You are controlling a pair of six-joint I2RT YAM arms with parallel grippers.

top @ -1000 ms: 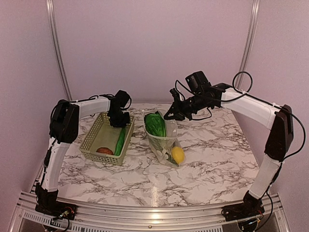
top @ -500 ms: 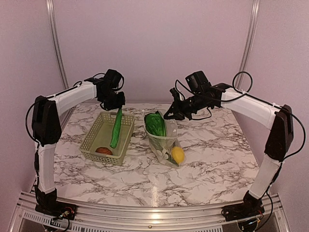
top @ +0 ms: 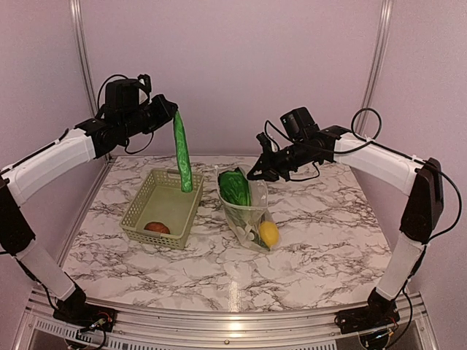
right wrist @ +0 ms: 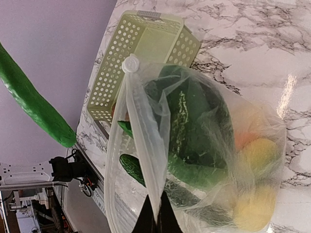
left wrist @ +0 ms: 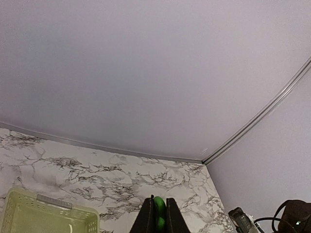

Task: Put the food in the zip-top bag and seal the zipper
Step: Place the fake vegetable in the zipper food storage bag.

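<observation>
Your left jaws pinch the cucumber, hanging upper left, clear of the basket, while your right jaws pinch the zip-top bag's rim, propping its mouth open.

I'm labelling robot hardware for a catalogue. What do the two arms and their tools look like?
Both the left arm and right arm have smooth white tubular links joined by chunky black joints. The left tool and right tool are black, with two narrow fingers. Thin black cables loop loosely near the wrists. No markings are legible.
</observation>
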